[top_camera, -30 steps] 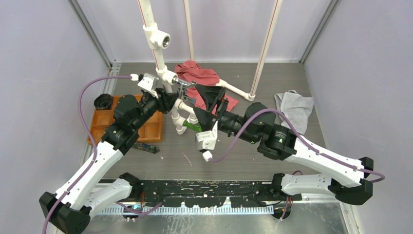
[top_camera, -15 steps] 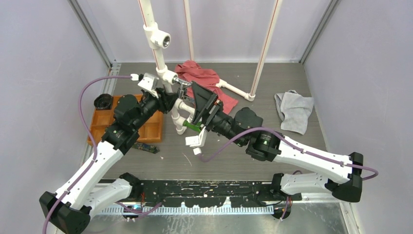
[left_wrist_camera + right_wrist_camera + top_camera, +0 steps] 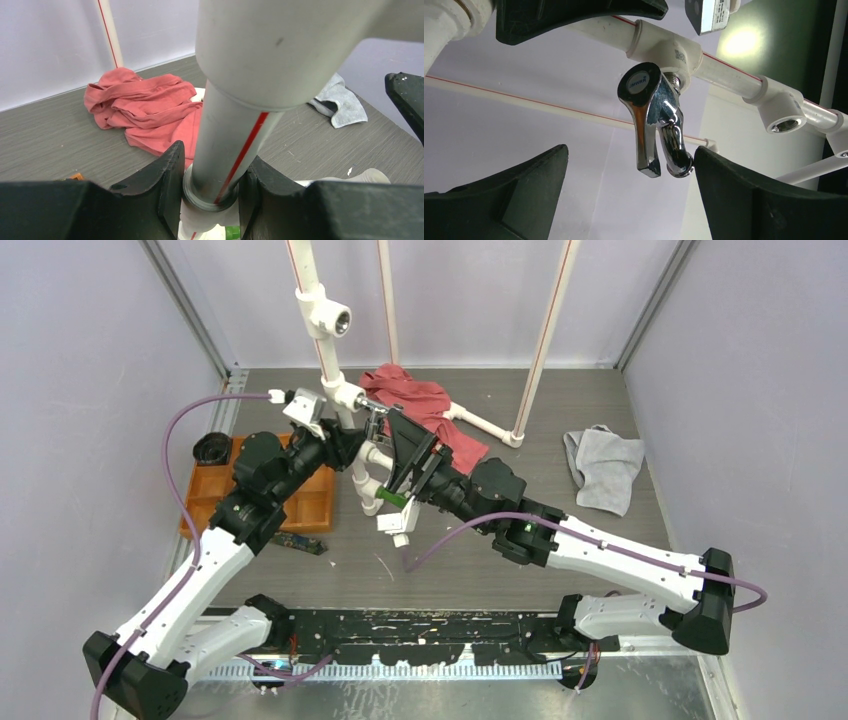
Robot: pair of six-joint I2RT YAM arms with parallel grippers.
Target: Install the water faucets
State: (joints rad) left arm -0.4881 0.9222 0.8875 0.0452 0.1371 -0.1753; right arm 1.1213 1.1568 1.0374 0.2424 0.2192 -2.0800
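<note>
- My right claw [image 3: 629, 152] is spread wide, and neither finger touches anything. It grips nothing.
- Hanging between those two fingers is one chrome faucet [image 3: 656, 120]. Its lever points down with the spout beside it, and its threaded end sits in a tee fitting [image 3: 669, 50] on the white pipe [image 3: 729, 75].
- Further along that pipe there's a second tee fitting [image 3: 785, 112], its threaded mouth open.
- My left claw [image 3: 210, 197] is clamped on the same pipe, one finger on each side, with the red stripe showing between them.
- Overhead I count a second tap, a green tap [image 3: 393, 498]. It's low on the pipework by my right wrist and partly hidden.
- Two cloths lie on the table [image 3: 480, 550]: one red cloth [image 3: 420, 398] behind the pipes and one grey cloth [image 3: 605, 468] well off right.
- One orange tray [image 3: 200, 502] sits under my left arm.
</note>
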